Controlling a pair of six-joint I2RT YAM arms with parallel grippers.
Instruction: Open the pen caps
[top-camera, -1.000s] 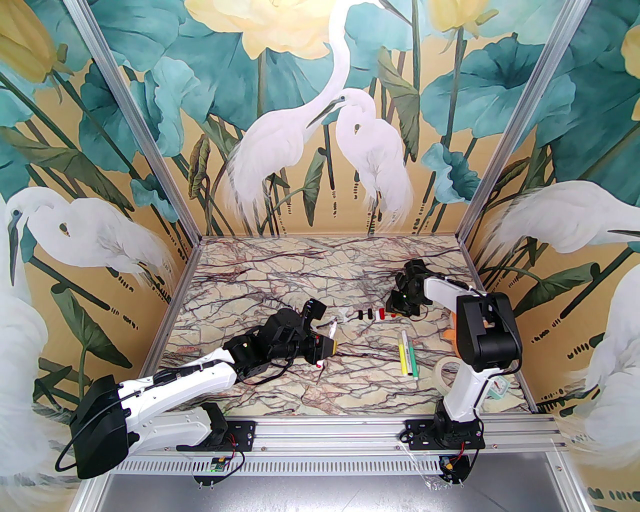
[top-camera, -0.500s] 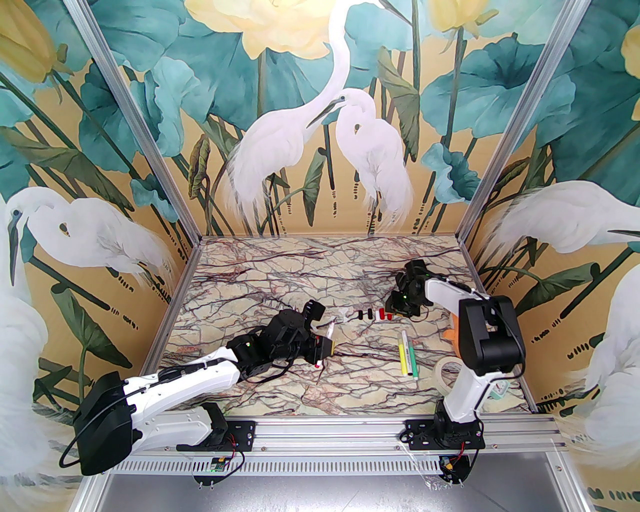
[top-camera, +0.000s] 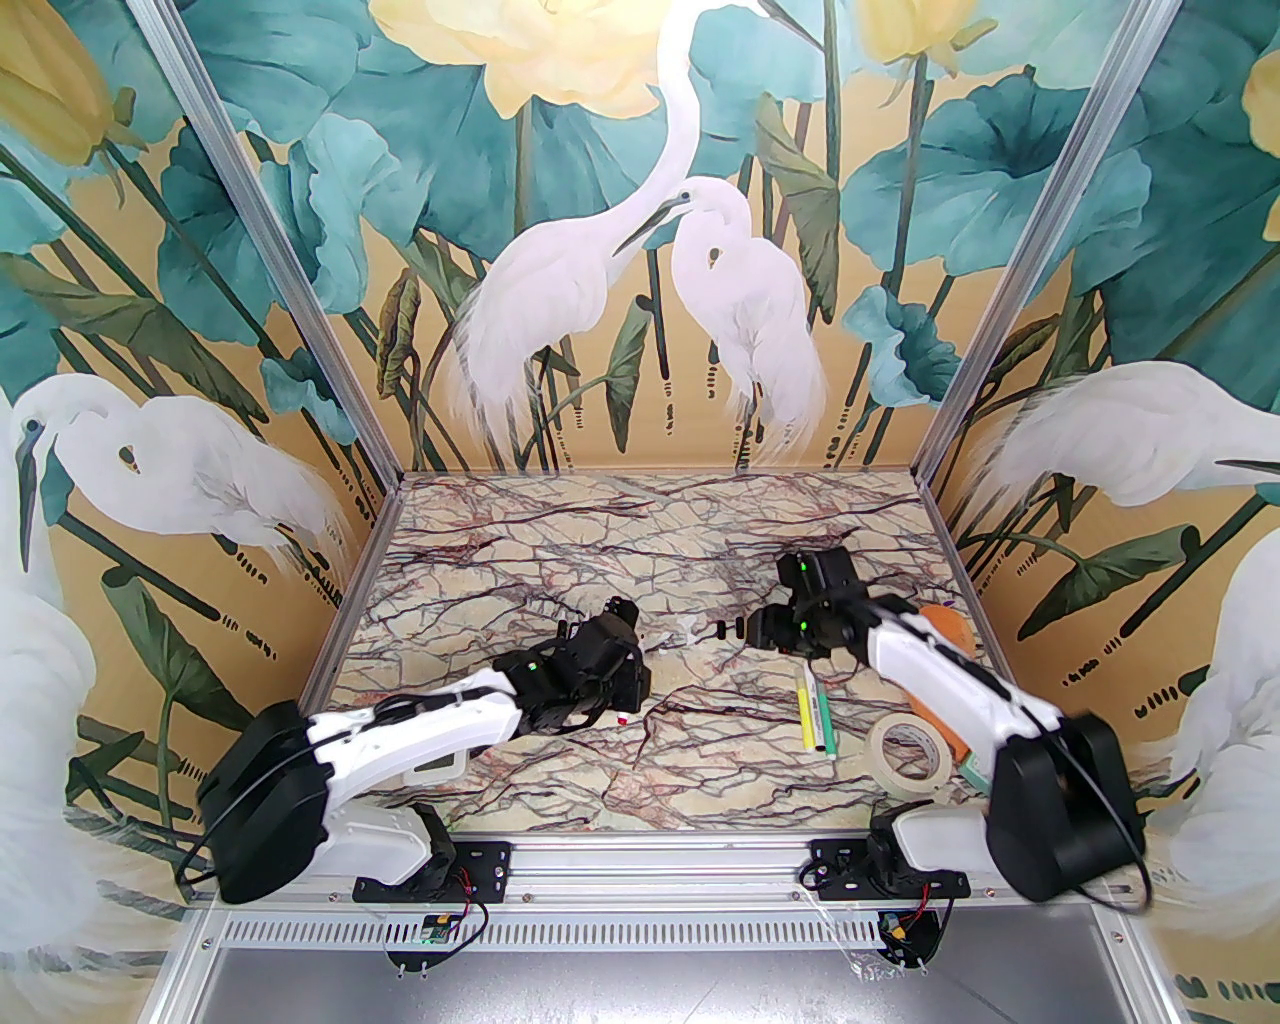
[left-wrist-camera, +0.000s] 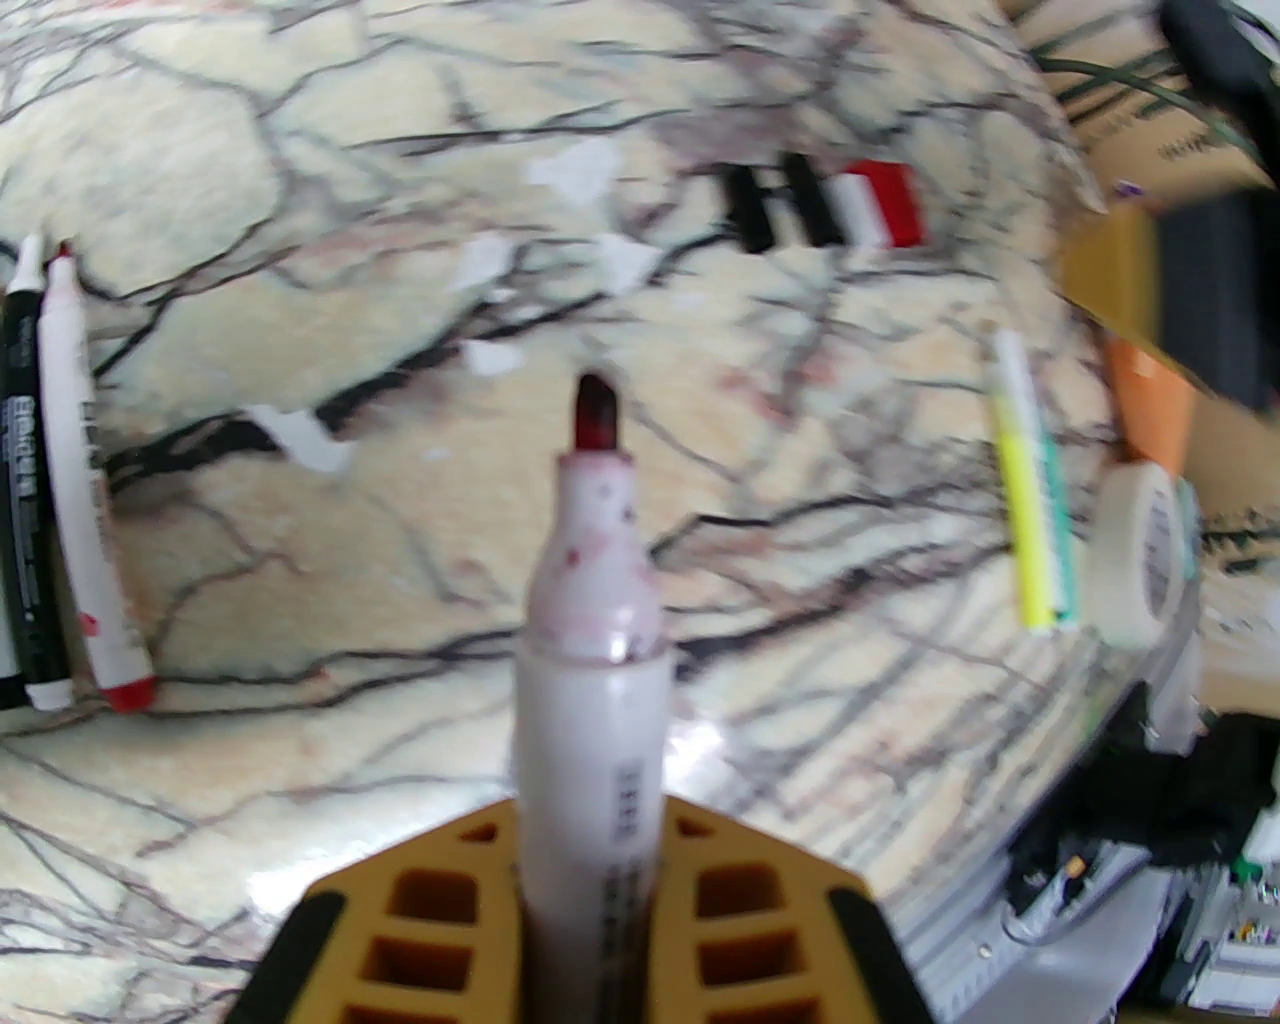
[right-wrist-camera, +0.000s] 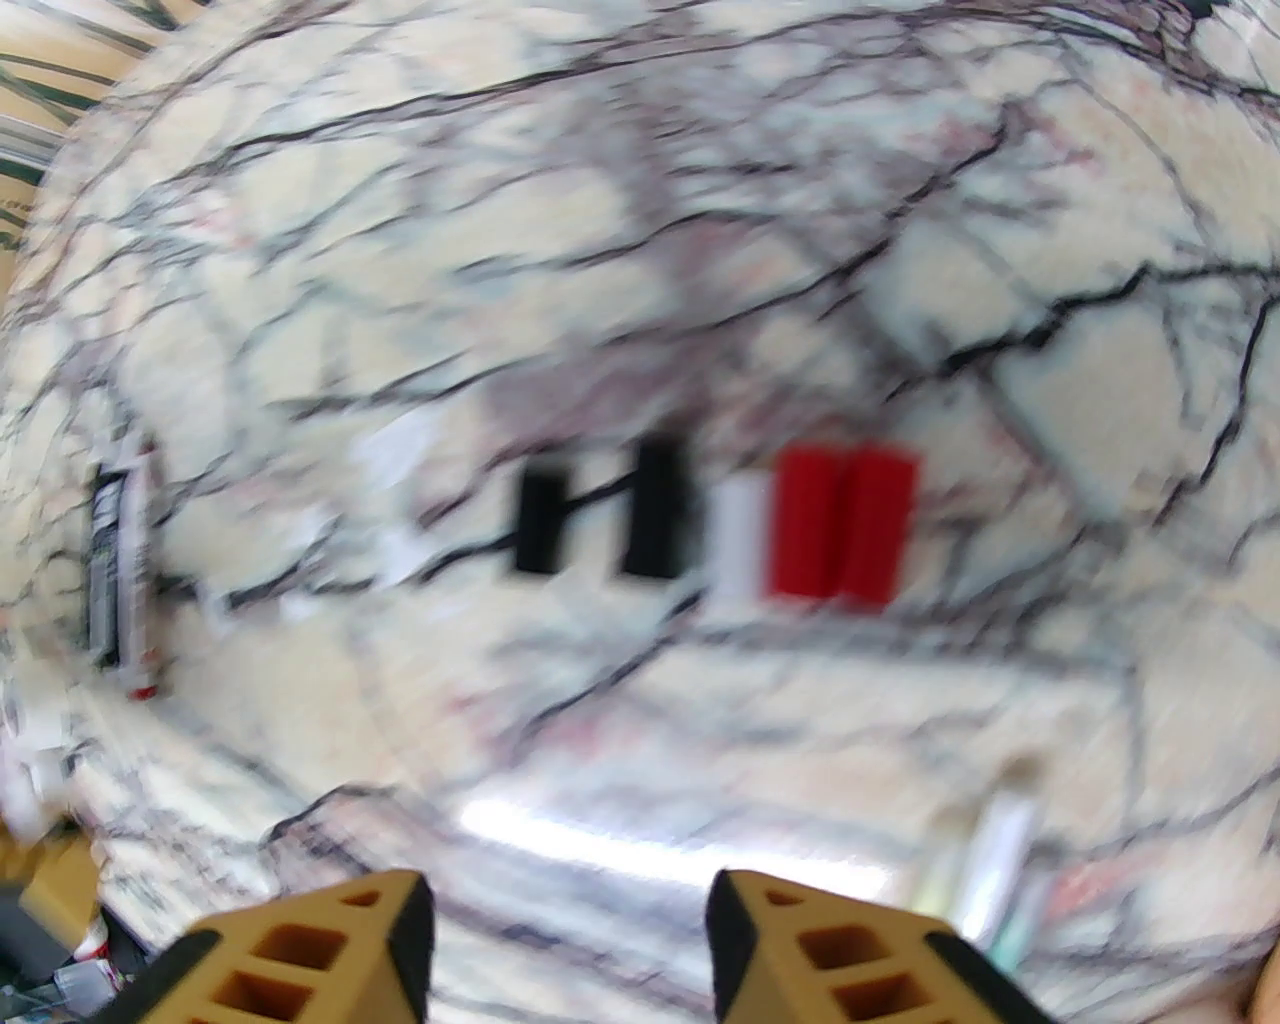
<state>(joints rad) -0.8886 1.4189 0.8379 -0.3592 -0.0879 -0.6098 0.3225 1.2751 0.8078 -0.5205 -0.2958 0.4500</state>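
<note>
Top external: veined marble table (top-camera: 560, 540), egret-mural walls (top-camera: 600, 250)

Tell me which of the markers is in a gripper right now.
The white-barrelled marker with the bare dark red tip, clamped in the left gripper. The others, like the yellow marker and black marker, lie on the table.

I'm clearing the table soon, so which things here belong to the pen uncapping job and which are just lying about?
Job: red marker, uncapped, in the left claw; loose caps; black marker; white marker; yellow marker; green marker.
Lying about: tape roll; orange item near it.
</note>
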